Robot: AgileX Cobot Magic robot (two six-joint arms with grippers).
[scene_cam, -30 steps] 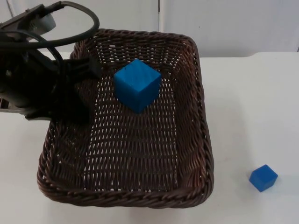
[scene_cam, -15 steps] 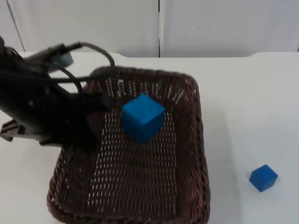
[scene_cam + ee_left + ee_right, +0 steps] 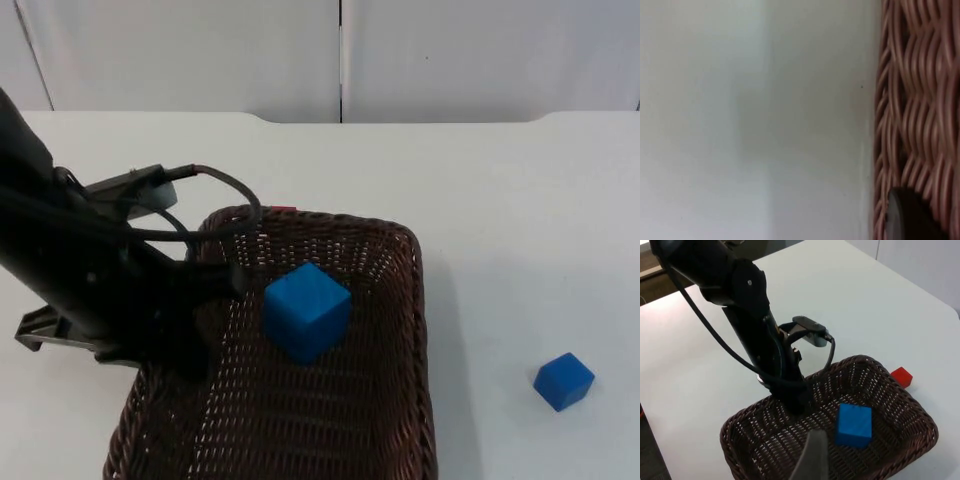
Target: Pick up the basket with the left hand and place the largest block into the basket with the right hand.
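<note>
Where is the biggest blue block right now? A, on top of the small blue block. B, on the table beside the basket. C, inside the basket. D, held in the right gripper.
C: the large blue block sits on the woven floor of the basket, while the small blue block lies apart on the table.

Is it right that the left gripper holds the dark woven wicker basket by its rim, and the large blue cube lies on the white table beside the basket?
Not quite. The left gripper holds the dark woven wicker basket by its rim, but the large blue cube lies inside the basket, as the top view shows. The small blue cube lies on the white table.
</note>
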